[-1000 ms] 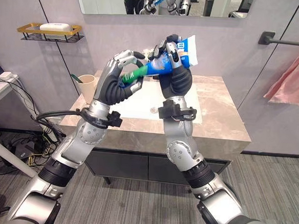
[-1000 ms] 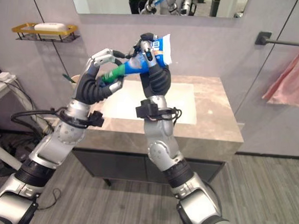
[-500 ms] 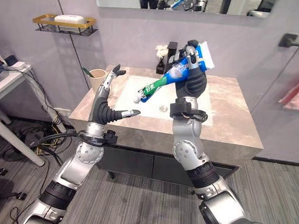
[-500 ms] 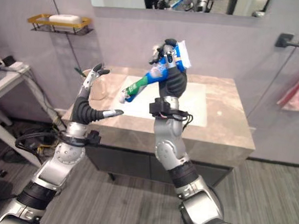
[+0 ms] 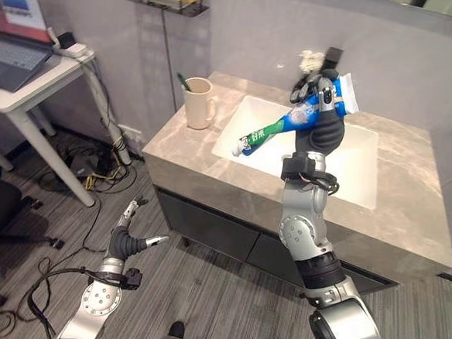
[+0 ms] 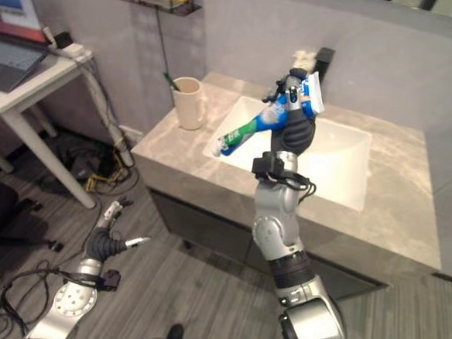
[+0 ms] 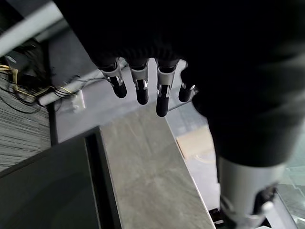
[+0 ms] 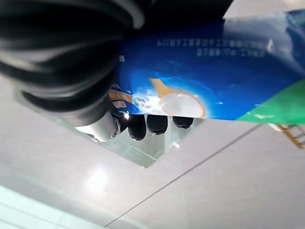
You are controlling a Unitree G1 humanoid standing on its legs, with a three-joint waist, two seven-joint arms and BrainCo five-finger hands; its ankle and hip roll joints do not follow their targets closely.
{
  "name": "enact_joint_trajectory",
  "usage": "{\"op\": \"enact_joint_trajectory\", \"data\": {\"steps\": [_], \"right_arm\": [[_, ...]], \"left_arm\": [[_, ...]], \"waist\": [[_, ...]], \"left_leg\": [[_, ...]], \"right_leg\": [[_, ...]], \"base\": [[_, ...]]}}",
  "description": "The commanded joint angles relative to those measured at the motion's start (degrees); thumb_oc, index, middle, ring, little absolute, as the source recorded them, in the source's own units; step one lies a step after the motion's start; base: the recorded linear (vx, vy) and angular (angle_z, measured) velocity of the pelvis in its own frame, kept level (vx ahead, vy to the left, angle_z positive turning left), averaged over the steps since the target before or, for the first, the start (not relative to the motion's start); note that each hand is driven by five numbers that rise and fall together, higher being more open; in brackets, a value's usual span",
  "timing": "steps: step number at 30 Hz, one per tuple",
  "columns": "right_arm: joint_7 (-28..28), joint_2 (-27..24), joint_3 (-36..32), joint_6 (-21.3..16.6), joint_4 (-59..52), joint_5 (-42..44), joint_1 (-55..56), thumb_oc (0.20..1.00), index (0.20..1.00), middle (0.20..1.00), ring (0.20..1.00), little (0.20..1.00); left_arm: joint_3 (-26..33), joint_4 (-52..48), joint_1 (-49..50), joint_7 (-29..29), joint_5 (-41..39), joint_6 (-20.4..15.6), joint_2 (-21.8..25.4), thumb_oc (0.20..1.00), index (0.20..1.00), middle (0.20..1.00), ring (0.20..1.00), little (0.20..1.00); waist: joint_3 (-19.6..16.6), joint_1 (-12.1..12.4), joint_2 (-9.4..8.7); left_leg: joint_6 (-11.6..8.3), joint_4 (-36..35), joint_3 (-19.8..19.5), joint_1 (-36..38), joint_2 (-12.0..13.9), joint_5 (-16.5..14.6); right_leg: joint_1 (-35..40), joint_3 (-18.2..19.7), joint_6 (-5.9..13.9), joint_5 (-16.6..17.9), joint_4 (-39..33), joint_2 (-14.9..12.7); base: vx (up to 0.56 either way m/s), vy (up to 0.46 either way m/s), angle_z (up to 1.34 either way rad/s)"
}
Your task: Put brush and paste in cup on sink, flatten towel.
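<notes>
Grey marble sink counter (image 5: 408, 221) with a white basin (image 5: 358, 159) set in it, mid-task. Beige cup (image 5: 199, 105) standing on the counter's left end, just beside the basin, with a green brush (image 5: 182, 79) already poking out of it; so brush step judged done. Raised above the basin, right hand (image 5: 320, 122), fingers clenched round the blue-and-green paste tube (image 5: 287, 126), cap end slanting down toward the cup but well short of it. Out in front of the counter, at about counter-top height, left hand (image 5: 130, 236), fingers straight and released, grasping nothing. Left to do, by judgement: carrying paste across into the cup, then flattening the towel.
</notes>
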Motion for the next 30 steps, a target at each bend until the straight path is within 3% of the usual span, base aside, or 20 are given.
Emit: {"op": "enact_joint_trajectory", "data": {"steps": [1, 6, 10, 13, 14, 15, 16, 17, 18, 21, 22, 24, 26, 30], "right_arm": [[1.2, -1.0, -2.6, -3.9, -5.2, -1.8, -4.5, 0.2, 0.2, 0.2, 0.2, 0.2], [0.9, -1.9, -2.5, -3.8, -4.8, -2.4, -5.4, 0.2, 0.2, 0.2, 0.2, 0.2], [1.7, -3.1, -2.5, -3.6, -5.2, -2.2, -5.7, 0.2, 0.2, 0.2, 0.2, 0.2], [2.3, -3.4, -2.8, -3.5, -5.0, -2.4, -7.0, 0.2, 0.2, 0.2, 0.2, 0.2], [2.6, -3.5, -2.7, -3.6, -4.8, -2.2, -7.7, 0.2, 0.2, 0.2, 0.2, 0.2], [2.6, -3.6, -2.7, -3.6, -4.8, -2.2, -7.8, 0.2, 0.2, 0.2, 0.2, 0.2], [2.9, -3.8, -2.6, -3.6, -4.5, -1.8, -7.8, 0.2, 0.2, 0.2, 0.2, 0.2], [2.9, -3.9, -2.6, -3.6, -4.5, -1.7, -7.8, 0.2, 0.2, 0.2, 0.2, 0.2], [3.1, -4.4, -3.0, -3.5, -4.0, -1.1, -8.0, 0.2, 0.2, 0.2, 0.2, 0.2], [2.9, -5.2, -3.1, -3.6, -3.0, -1.0, -9.1, 0.2, 0.2, 0.2, 0.2, 0.2], [3.1, -5.8, -2.5, -3.4, -2.9, -1.3, -9.9, 0.2, 0.2, 0.2, 0.2, 0.2], [2.4, -6.6, -2.3, -3.2, -2.6, -2.1, -10.7, 0.2, 0.2, 0.2, 0.2, 0.2], [2.0, -7.6, -3.7, -3.1, -1.5, -2.2, -10.9, 0.2, 0.2, 0.2, 0.2, 0.2], [1.2, -10.0, -4.5, -3.5, -2.8, -4.0, -10.7, 0.2, 0.2, 0.2, 0.2, 0.2]], "left_arm": [[1.0, -4.2, -3.7, -1.5, -2.1, -4.7, 5.6, 1.0, 1.0, 1.0, 1.0, 1.0], [-2.0, -0.2, -2.2, -4.6, -3.3, -4.0, 6.4, 1.0, 1.0, 1.0, 1.0, 1.0], [-3.3, 3.2, -1.0, -7.2, -3.3, -3.5, 6.6, 1.0, 1.0, 1.0, 1.0, 1.0], [-3.1, 3.5, 1.4, -9.0, -2.4, -3.2, 8.3, 1.0, 1.0, 1.0, 1.0, 1.0], [-3.3, 6.2, 1.5, -9.1, -2.8, -3.0, 8.0, 1.0, 1.0, 1.0, 1.0, 1.0], [-3.4, 6.2, 1.4, -9.1, -2.8, -3.0, 7.9, 1.0, 1.0, 1.0, 1.0, 1.0], [-3.8, 7.5, 1.1, -8.9, -2.1, -2.5, 7.8, 1.0, 1.0, 1.0, 1.0, 1.0], [-3.8, 7.6, 1.0, -8.9, -2.1, -2.5, 7.7, 1.0, 1.0, 1.0, 1.0, 1.0], [-3.4, 7.6, 1.5, -9.5, -1.9, -2.0, 7.1, 1.0, 1.0, 1.0, 1.0, 1.0], [-4.2, 9.7, 1.0, -10.1, -2.2, -2.0, 6.2, 1.0, 1.0, 1.0, 1.0, 1.0], [-4.5, 10.4, 0.4, -10.2, -3.0, -2.1, 5.7, 1.0, 1.0, 1.0, 1.0, 1.0], [-4.8, 10.2, 0.4, -10.6, -4.1, -2.0, 5.2, 1.0, 1.0, 1.0, 1.0, 1.0], [-5.3, 12.0, 0.3, -11.1, -4.1, -2.0, 2.9, 1.0, 1.0, 1.0, 1.0, 1.0], [-5.2, 12.1, 0.7, -10.9, -4.7, -1.6, 1.8, 1.0, 1.0, 1.0, 1.0, 1.0]], "waist": [[-0.3, 0.7, -2.75], [0.2, 1.7, -3.18], [0.7, 1.7, -2.53], [1.1, 1.6, -1.41], [1.4, 0.5, -0.33], [1.4, 0.5, -0.32], [1.4, -0.4, 0.62], [1.4, -0.3, 0.73], [1.6, -0.5, 1.33], [2.9, -2.2, 1.85], [4.2, -3.9, 1.98], [4.2, -4.1, 1.45], [3.3, -4.2, 0.82], [2.5, -3.7, 0.12]], "left_leg": [[3.5, 0.5, -1.7, -0.8, -2.2, -2.9], [5.44, 4.0, -3.4, -2.8, -5.8, -5.0], [6.64, 5.5, -3.8, -3.8, -7.6, -5.9], [7.32, 5.0, -4.0, -2.9, -7.6, -6.3], [7.9, 4.3, -4.6, -1.8, -7.1, -6.0], [7.86, 4.2, -4.5, -2.0, -7.1, -5.8], [8.14, 3.6, -4.8, -1.0, -6.5, -5.6], [8.01, 3.4, -4.8, -1.1, -6.3, -5.5], [7.83, 2.9, -4.6, 0.1, -6.1, -5.4], [7.57, 1.6, -5.9, 2.7, -6.0, -5.7], [7.46, 1.8, -7.1, 4.2, -6.1, -6.3], [7.3, 3.0, -8.8, 4.3, -6.6, -7.2], [6.72, 3.8, -9.0, 4.2, -6.0, -8.3], [5.05, 4.0, -10.0, 3.3, -3.3, -7.9]], "right_leg": [[6.5, -0.3, 3.71, 7.1, 1.7, -6.1], [6.3, 0.3, 3.93, 13.4, 4.5, -9.3], [5.3, 1.8, 3.93, 18.4, 6.6, -11.0], [3.5, 3.7, 3.51, 16.2, 10.0, -9.7], [0.4, 8.8, 1.38, 9.3, 11.7, -4.9], [0.0, 8.9, 1.24, 9.3, 11.9, -4.8], [-2.0, 11.3, -0.62, 2.8, 11.4, -0.3], [-2.3, 11.3, -0.83, 2.7, 11.7, -0.2], [-4.0, 11.4, -1.39, 0.0, 10.7, 1.7], [-7.5, 14.0, -1.22, 1.2, 7.4, 4.2], [-11.2, 18.8, -0.54, 3.5, 5.8, 5.7], [-10.8, 21.9, -0.33, 2.5, 5.8, 6.6], [-7.3, 19.7, -0.75, 2.6, 1.5, 6.5], [-5.0, 16.5, -1.88, 1.1, 0.2, 7.8]], "base": [[0.05, 0.12, 0.18], [0.04, 0.127, 0.15], [0.02, 0.132, 0.21], [0.05, 0.163, 0.14], [0.08, 0.15, -0.05], [0.12, 0.184, -0.1], [0.04, 0.063, 0.06], [0.13, 0.104, 0.11], [0.15, 0.008, 0.22], [0.15, -0.029, 0.24], [0.1, -0.059, 0.53], [0.11, -0.125, 0.78], [0.11, -0.221, 0.65], [0.07, -0.234, 0.17]]}}
